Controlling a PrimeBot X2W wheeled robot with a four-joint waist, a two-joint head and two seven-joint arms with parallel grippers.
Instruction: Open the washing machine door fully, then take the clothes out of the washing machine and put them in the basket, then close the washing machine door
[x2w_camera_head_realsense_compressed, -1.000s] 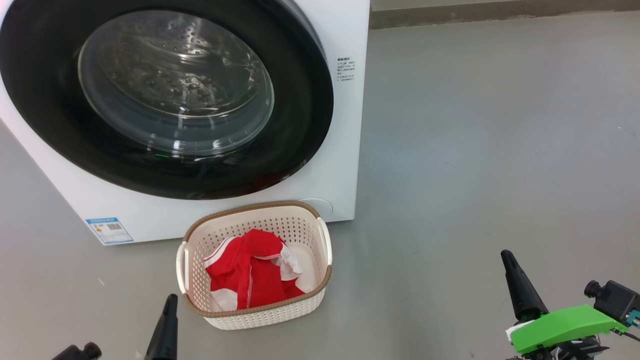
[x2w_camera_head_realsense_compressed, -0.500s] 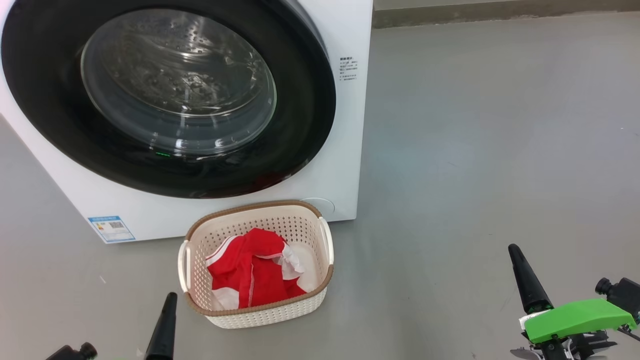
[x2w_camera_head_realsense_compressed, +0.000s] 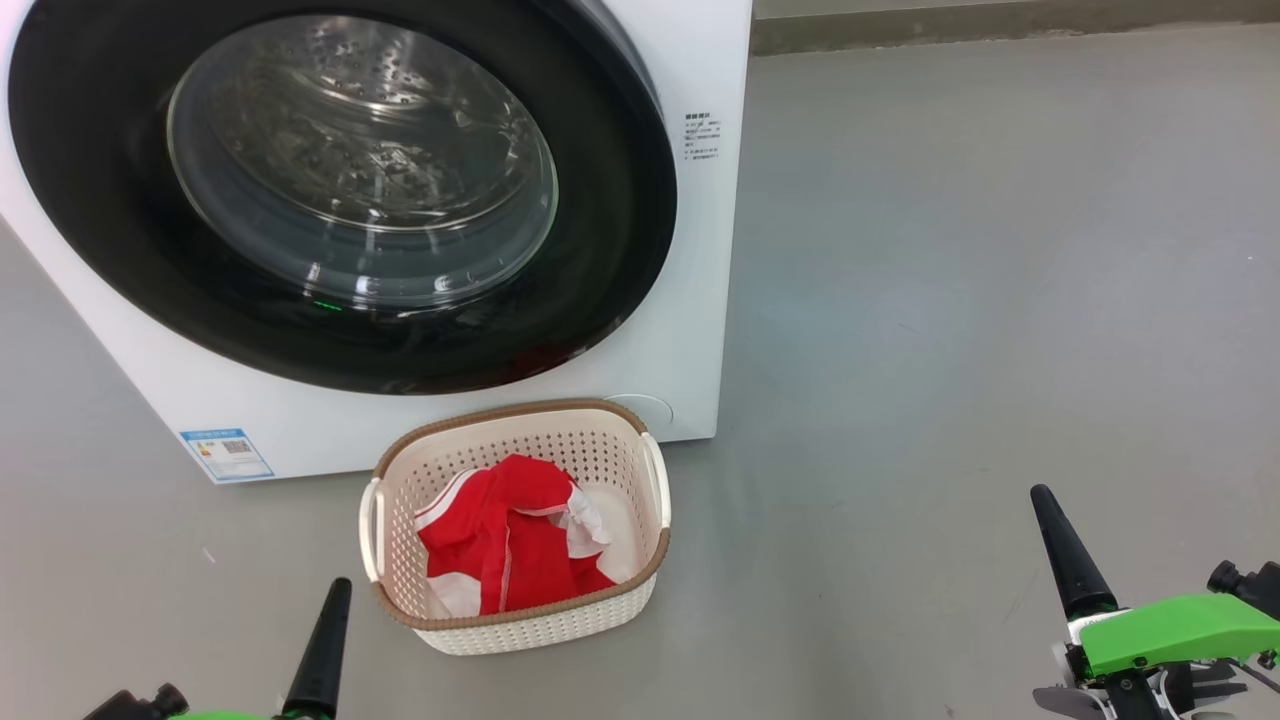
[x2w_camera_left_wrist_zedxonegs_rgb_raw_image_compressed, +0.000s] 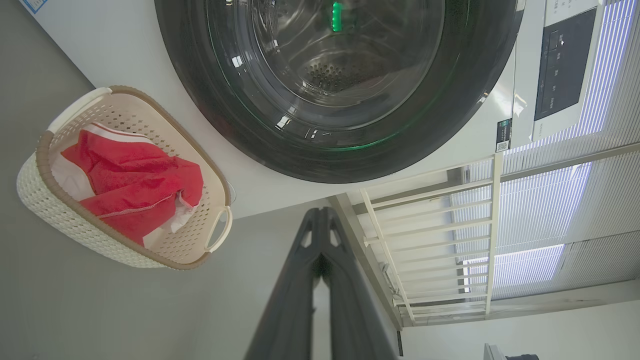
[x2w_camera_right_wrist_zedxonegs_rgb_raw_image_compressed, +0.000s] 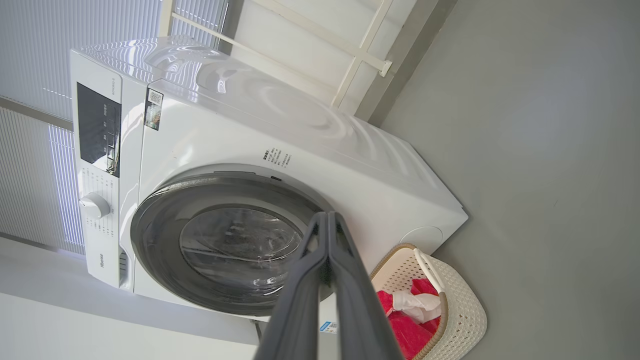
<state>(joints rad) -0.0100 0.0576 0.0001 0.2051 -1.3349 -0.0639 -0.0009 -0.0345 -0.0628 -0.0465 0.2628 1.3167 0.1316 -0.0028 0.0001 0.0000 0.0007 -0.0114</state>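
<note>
The washing machine (x2w_camera_head_realsense_compressed: 690, 250) (x2w_camera_right_wrist_zedxonegs_rgb_raw_image_compressed: 300, 130) stands with its black-rimmed glass door (x2w_camera_head_realsense_compressed: 350, 190) (x2w_camera_left_wrist_zedxonegs_rgb_raw_image_compressed: 330, 85) (x2w_camera_right_wrist_zedxonegs_rgb_raw_image_compressed: 225, 245) shut flat against its front. On the floor before it sits the cream basket (x2w_camera_head_realsense_compressed: 515, 620) (x2w_camera_left_wrist_zedxonegs_rgb_raw_image_compressed: 75, 220) (x2w_camera_right_wrist_zedxonegs_rgb_raw_image_compressed: 460, 310) holding the red clothes (x2w_camera_head_realsense_compressed: 505, 545) (x2w_camera_left_wrist_zedxonegs_rgb_raw_image_compressed: 132, 185) (x2w_camera_right_wrist_zedxonegs_rgb_raw_image_compressed: 407, 327) with white trim. My left gripper (x2w_camera_head_realsense_compressed: 335, 595) (x2w_camera_left_wrist_zedxonegs_rgb_raw_image_compressed: 322, 215) is shut and empty, low at the basket's left. Far to the basket's right, my right gripper (x2w_camera_head_realsense_compressed: 1045, 500) (x2w_camera_right_wrist_zedxonegs_rgb_raw_image_compressed: 327, 217) is shut and empty too.
Grey floor (x2w_camera_head_realsense_compressed: 980, 280) spreads to the machine's right up to a skirting edge (x2w_camera_head_realsense_compressed: 1000, 25). A white railing (x2w_camera_left_wrist_zedxonegs_rgb_raw_image_compressed: 430, 225) and window blinds (x2w_camera_left_wrist_zedxonegs_rgb_raw_image_compressed: 565, 210) stand beyond the machine. A blue label (x2w_camera_head_realsense_compressed: 226, 453) marks the machine's lower front corner.
Both grippers have stayed about where they were. The whole picture has shifted slightly, so the camera moved. Door, basket and clothes stay as they were.
</note>
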